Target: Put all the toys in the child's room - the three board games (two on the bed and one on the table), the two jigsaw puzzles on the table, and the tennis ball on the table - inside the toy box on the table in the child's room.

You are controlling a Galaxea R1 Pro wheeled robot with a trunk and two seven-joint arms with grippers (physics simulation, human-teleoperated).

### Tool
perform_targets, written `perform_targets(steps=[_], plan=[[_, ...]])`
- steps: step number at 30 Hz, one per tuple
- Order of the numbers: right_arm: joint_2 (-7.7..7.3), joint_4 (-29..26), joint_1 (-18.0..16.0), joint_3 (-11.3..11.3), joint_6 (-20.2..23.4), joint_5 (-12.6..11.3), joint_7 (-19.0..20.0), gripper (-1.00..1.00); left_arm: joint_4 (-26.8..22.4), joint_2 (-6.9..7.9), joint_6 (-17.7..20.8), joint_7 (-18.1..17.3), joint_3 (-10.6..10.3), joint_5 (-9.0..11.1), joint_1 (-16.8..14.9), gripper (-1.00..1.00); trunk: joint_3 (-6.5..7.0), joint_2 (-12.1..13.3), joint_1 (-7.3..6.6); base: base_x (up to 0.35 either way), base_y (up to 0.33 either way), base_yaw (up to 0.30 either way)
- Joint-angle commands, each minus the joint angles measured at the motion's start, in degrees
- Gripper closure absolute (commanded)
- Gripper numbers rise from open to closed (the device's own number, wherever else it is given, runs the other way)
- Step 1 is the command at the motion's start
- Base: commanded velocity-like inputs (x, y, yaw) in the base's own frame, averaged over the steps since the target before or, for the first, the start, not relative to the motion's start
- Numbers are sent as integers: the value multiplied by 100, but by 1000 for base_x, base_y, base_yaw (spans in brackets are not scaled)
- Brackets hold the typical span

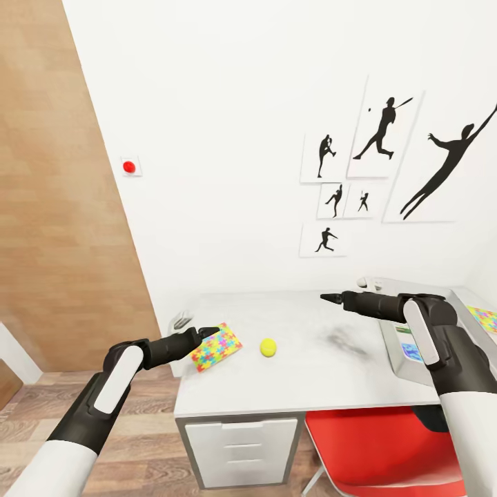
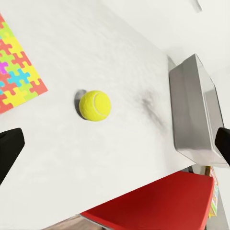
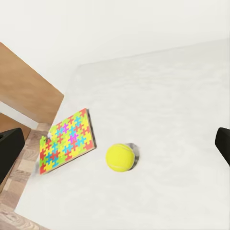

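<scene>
Now we hold both grippers, left [image 1: 210, 333] and right [image 1: 324, 297], spread and empty above the table [image 1: 310, 379], flanking the tennis ball [image 1: 268, 347] beside a jigsaw puzzle [image 1: 215, 347], likely lining up a grasp.

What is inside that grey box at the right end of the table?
A blue printed game box lies inside the grey toy box. The right arm covers the rest of the inside, so anything else in there cannot be seen.
</scene>
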Motion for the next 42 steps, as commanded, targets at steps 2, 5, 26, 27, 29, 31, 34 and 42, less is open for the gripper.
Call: perform_targets(steps=[2, 5, 26, 27, 29, 31, 34, 42], plan=[[2, -2, -7, -8, 25, 37, 46, -100, -2, 4, 12, -29, -4, -27, -5, -100, -13, -13, 4, 1, 36, 0], [1, -2, -7, -8, 25, 39, 46, -100, -4, 4, 12, -29, -4, -27, -5, -100, -13, -13, 4, 1, 27, 0], [5, 25, 58, 0, 25, 42, 40, -100, 12, 6, 11, -29, 3, -28, -5, -100, -13, -13, 4, 0, 13, -17], [5, 25, 58, 0, 25, 42, 40, -100, 12, 6, 11, -29, 3, -28, -5, -100, -13, -13, 4, 0, 67, -7], [7, 51, 92, 0, 25, 43, 29, -100, 18, 9, 11, -29, 4, -28, -5, -100, -13, -13, 4, 0, 128, -5], [8, 74, 109, 2, 25, 43, 11, -100, 20, 9, 11, -29, 5, -28, -5, -100, -13, -13, 4, 0, 159, -4], [15, 128, 144, 6, 25, 43, -58, -100, 23, 10, 11, -29, 8, -29, -5, -100, -13, -13, 4, 0, 202, -3], [42, 286, 233, 14, 25, 35, -342, -100, 68, 30, 11, -29, 27, -36, -4, -100, -13, -13, 4, 0, 245, -1]])
